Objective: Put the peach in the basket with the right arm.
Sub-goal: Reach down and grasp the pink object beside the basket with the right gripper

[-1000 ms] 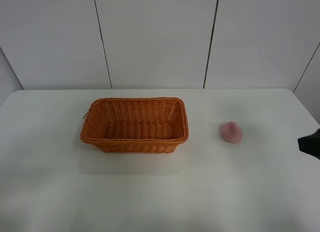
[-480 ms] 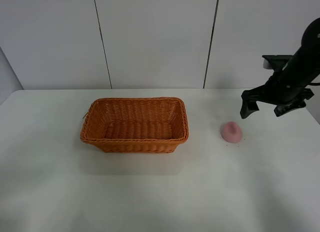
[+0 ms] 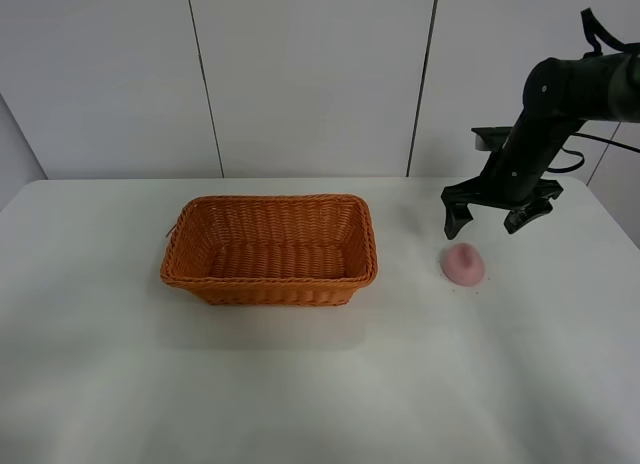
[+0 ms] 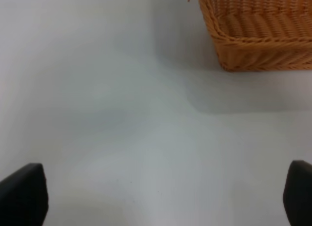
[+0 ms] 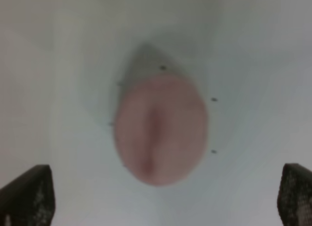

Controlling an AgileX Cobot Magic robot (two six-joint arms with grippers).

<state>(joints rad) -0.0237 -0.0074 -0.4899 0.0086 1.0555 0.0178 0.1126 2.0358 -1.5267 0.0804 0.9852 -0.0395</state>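
I work over a plain white surface (image 3: 300, 384). On it, left of the middle, stands the rectangular orange-brown woven wicker basket (image 3: 270, 289), with nothing inside as far as I can see. The glossy black jointed right arm (image 3: 560, 94) reaches in from the right. Its dark two-fingered hand (image 3: 483, 227) hangs released, with the fingers spread wide and nothing between them. The small matte pink rounded peach (image 3: 463, 264) lies on the surface to the right of the basket, apart from it and just nearer than the hand.

I judge that the step in hand is the descent for the grasp. The right wrist view shows the fruit well centred between the two fingertips, so I would go straight down without any side correction. I would stop when the fingers stand at the widest part of the peach, short of the surface. Then I would close slowly, because a round fruit may roll if one finger touches it first. After that the lift must pass over the braided rim.

By count there is one surface, one basket, one arm in sight and one peach. There are two hands: the left hand (image 4: 160, 194) is also released and empty, near a corner of the basket.
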